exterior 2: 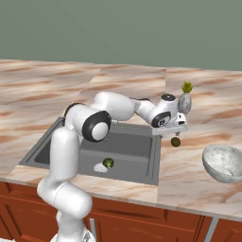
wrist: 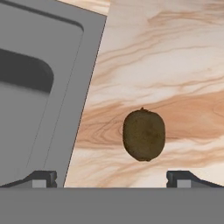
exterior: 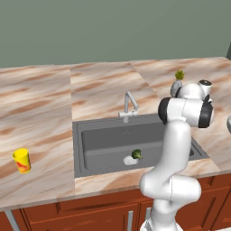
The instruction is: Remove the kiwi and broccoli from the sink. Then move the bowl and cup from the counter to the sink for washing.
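Cup (exterior: pixel 21 160) upright on table (exterior: pixel 40 94), well left of sink (exterior: pixel 85 153), near front edge. Broccoli (exterior: pixel 136 154) low in sink basin, touching pale drain, toward front wall. Gripper (exterior 2: pixel 176 130) just past sink's right rim, jaws spread wide, pinching nothing. Kiwi (wrist: pixel 144 135) on table directly below and between jaws, clear of both tips, long axis roughly across jaw line in hand view. Bowl (exterior 2: pixel 223 162) further right, near table's front edge. Likely next: lift away, swing left and down to broccoli.
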Robot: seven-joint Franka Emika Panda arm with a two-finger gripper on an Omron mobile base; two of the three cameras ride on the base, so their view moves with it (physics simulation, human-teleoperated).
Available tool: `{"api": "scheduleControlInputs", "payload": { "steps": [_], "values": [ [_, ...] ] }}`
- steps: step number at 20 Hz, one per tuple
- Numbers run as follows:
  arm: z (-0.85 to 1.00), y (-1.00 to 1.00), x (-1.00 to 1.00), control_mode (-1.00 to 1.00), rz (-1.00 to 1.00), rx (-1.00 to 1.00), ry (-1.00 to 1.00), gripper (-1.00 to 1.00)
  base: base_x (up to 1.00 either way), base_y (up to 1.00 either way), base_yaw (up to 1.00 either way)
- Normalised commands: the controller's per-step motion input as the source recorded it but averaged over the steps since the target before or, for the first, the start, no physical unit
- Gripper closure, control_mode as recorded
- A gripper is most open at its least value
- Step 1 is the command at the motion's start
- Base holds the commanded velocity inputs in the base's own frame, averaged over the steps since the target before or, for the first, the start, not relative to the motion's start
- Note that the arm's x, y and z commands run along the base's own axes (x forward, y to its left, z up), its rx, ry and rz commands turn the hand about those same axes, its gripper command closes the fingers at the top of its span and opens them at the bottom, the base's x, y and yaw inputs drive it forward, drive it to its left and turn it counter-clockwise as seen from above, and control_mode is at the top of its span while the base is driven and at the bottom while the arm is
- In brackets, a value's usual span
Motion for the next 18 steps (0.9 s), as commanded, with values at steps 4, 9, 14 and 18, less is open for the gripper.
{"api": "scheduleControlInputs", "payload": {
  "steps": [4,9,14,18],
  "values": [
    [0.03,0.31,-0.2,-1.0,-0.03,0.0,0.0,-1.0,0.0,0.0,0.0],
    [0.01,0.28,-0.2,-1.0,-0.02,0.0,0.0,-1.0,0.0,0.0,0.0],
    [0.0,0.27,-0.22,-1.0,-0.01,0.0,0.0,-1.0,0.0,0.0,0.0],
    [0.0,0.25,-0.25,-1.0,0.0,0.0,0.0,-1.0,0.0,0.0,0.0]
  ]
}}
